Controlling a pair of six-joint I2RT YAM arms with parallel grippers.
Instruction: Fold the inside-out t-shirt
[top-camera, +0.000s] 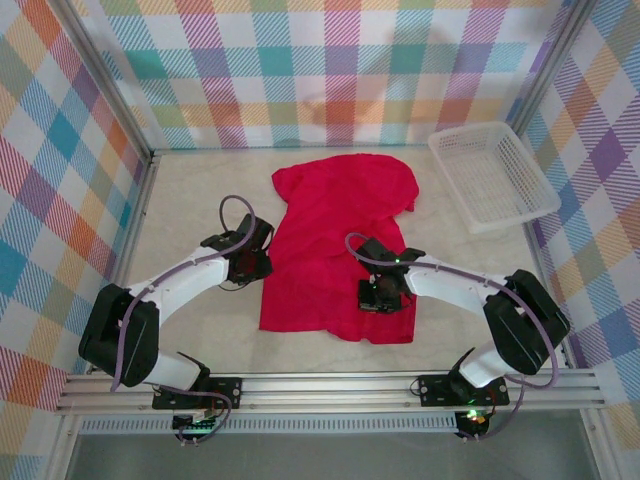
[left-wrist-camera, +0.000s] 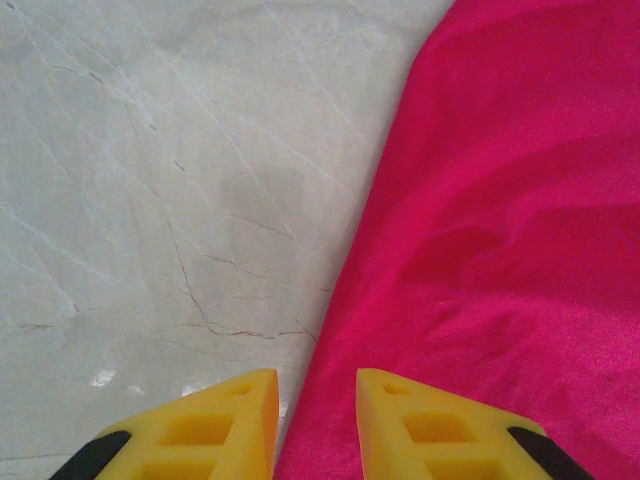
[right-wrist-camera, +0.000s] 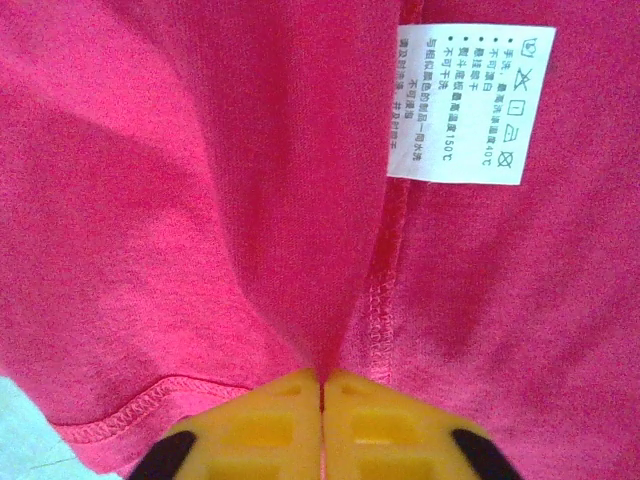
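The inside-out t-shirt (top-camera: 330, 230) lies spread on the pale table, collar end toward the back wall and hem toward the arms. My left gripper (top-camera: 250, 262) hovers at the shirt's left edge. In the left wrist view its yellow fingers (left-wrist-camera: 318, 395) stand apart, open, with the edge of the t-shirt (left-wrist-camera: 500, 230) running between them. My right gripper (top-camera: 383, 297) sits on the lower right part of the shirt. It (right-wrist-camera: 322, 378) is shut on a pinched ridge of the t-shirt (right-wrist-camera: 200, 180) beside a stitched seam, below the white care tag (right-wrist-camera: 470, 105).
A white mesh basket (top-camera: 470, 130) stands at the back right against the checked wall. Bare marble-patterned table (left-wrist-camera: 150, 200) lies to the left of the shirt. Checked walls enclose the table on three sides, and a metal rail runs along the near edge.
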